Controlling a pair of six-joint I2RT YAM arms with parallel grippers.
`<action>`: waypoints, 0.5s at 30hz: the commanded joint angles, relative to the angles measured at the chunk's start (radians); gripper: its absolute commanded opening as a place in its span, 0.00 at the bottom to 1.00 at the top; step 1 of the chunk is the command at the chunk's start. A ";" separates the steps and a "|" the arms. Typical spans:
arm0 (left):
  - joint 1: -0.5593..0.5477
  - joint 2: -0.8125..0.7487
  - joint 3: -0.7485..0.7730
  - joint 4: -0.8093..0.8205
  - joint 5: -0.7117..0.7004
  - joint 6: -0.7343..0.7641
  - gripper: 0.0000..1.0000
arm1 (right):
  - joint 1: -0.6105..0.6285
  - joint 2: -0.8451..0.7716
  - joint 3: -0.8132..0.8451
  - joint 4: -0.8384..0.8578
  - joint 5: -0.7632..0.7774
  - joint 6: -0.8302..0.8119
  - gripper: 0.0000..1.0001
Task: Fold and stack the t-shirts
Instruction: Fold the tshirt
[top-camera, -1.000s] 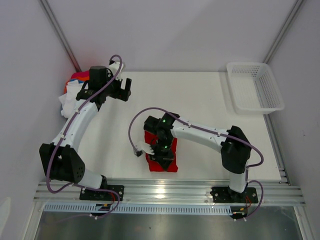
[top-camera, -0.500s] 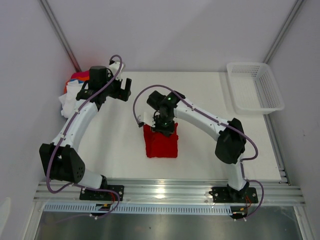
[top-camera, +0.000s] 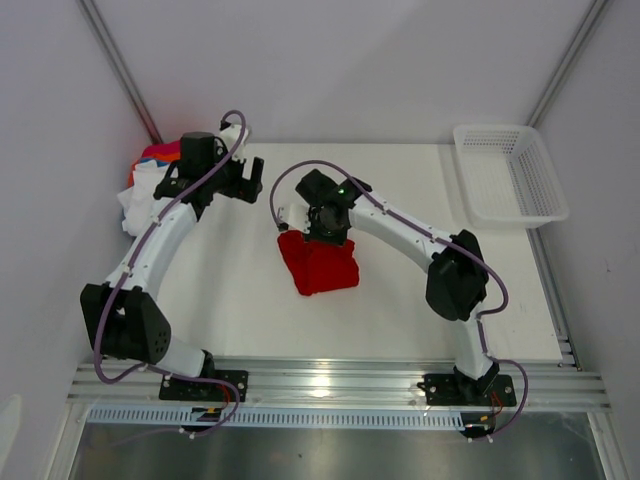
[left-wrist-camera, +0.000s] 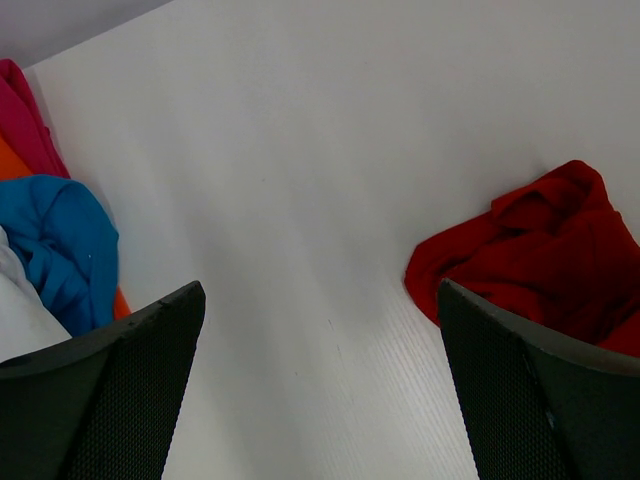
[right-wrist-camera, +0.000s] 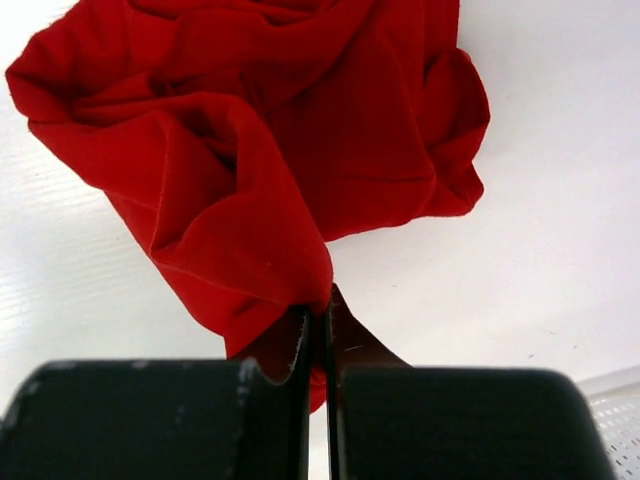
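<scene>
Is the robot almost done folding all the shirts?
Not nearly. Nothing is stacked yet. The right gripper is pinching the red t-shirt, which looks bunched. The left gripper is open and empty. The pile of other t-shirts at the far left lies crumpled, waiting.

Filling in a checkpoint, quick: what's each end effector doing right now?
Left end effector: open, holding nothing.
Right end effector: closed on the red t-shirt.

One t-shirt (top-camera: 318, 268) centre of the table (top-camera: 420, 310), under the right claw (top-camera: 323, 238); other t-shirts (top-camera: 143, 182) far left; basket (top-camera: 512, 178) far right
</scene>
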 joint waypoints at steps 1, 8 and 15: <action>0.004 0.007 0.035 0.001 0.004 0.014 0.99 | -0.014 0.005 0.052 0.059 -0.007 -0.007 0.00; 0.004 0.021 0.047 -0.010 0.013 0.015 0.99 | -0.031 -0.005 0.158 -0.036 -0.252 0.000 0.00; -0.008 0.068 0.078 -0.059 0.030 0.023 0.99 | -0.014 0.058 0.371 -0.236 -0.496 0.043 0.00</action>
